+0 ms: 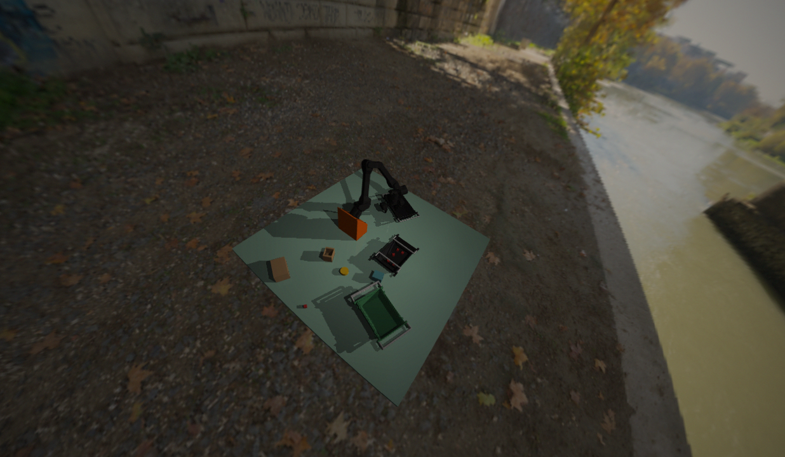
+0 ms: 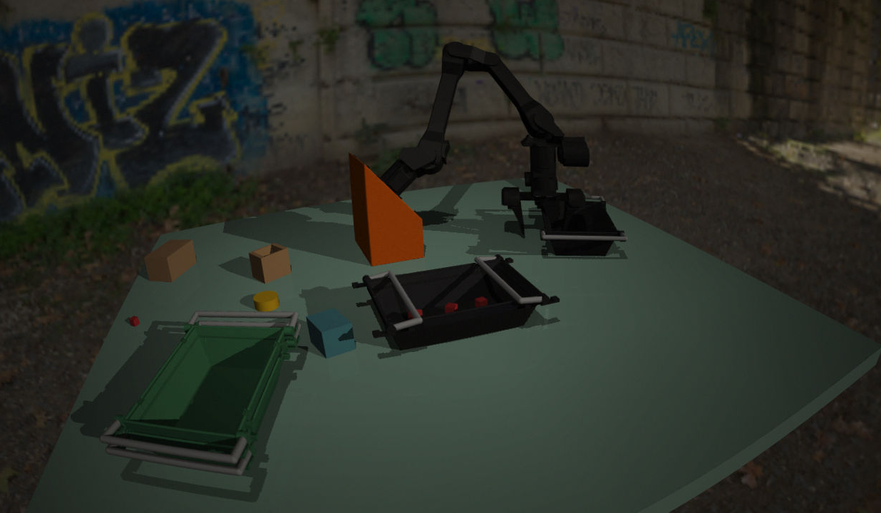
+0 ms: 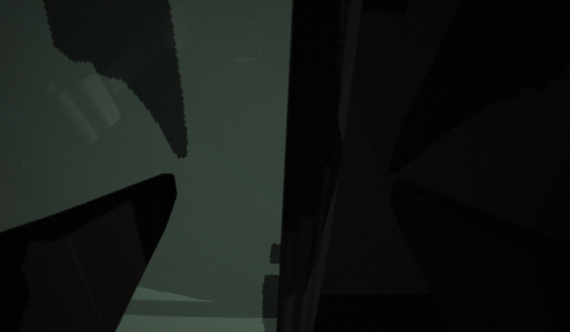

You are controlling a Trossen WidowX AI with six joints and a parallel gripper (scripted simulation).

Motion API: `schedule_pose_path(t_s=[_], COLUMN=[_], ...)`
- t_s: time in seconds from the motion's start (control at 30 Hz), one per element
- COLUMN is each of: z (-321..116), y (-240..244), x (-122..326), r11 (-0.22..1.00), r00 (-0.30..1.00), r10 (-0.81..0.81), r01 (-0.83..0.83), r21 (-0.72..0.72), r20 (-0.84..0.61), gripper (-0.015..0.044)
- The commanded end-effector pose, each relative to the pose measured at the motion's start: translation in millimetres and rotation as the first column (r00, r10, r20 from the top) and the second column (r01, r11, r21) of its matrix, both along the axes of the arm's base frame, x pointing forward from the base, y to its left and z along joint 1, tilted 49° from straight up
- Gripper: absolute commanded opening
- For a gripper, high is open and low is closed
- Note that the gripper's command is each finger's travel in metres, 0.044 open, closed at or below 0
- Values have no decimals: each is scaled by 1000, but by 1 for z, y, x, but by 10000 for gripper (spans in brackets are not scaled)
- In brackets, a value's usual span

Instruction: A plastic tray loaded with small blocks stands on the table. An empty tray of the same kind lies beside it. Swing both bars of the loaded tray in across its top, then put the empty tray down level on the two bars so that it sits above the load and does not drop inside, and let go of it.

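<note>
The loaded black tray [image 2: 459,330] [image 1: 383,262] stands mid-table with small red blocks [image 2: 452,307] inside. Its two grey wire bars [image 2: 402,299] [image 2: 508,281] lie in across its top. The empty black tray [image 2: 584,246] [image 1: 405,212] lies behind it at the back right. My gripper [image 2: 537,221] [image 1: 390,204] [image 3: 285,186] is open and low at that tray's left side. It straddles the tray's long side wall [image 3: 313,138], one finger outside and one inside. Nothing is between the fingers but that wall, and they are not pressed on it.
An orange wedge [image 2: 385,223] [image 1: 351,223] stands near the arm's base. A green tray [image 2: 255,395] [image 1: 362,311] lies at the front left. A blue cube [image 2: 331,333], a yellow disc [image 2: 265,300], two brown boxes [image 2: 269,262] [image 2: 169,259] and a loose red block [image 2: 134,320] lie to the left.
</note>
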State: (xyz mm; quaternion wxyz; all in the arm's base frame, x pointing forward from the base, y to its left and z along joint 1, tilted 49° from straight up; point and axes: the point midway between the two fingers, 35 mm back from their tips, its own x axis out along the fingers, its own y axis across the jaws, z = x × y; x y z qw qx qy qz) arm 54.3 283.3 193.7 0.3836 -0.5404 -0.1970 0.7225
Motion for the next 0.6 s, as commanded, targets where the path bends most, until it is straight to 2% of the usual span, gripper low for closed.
schedule_pose_path(t_s=[0.0, 0.43, 0.57], z=[-3, -3, -3], y=[1, 1, 1], x=[1, 1, 1], r11=[1000, 1000, 1000], r00=[1000, 1000, 1000], r10=[-6, -6, -6], r01=[6, 6, 6], r21=[-7, -7, -7], r20=[-3, -3, -3], gripper=[425, 235, 208])
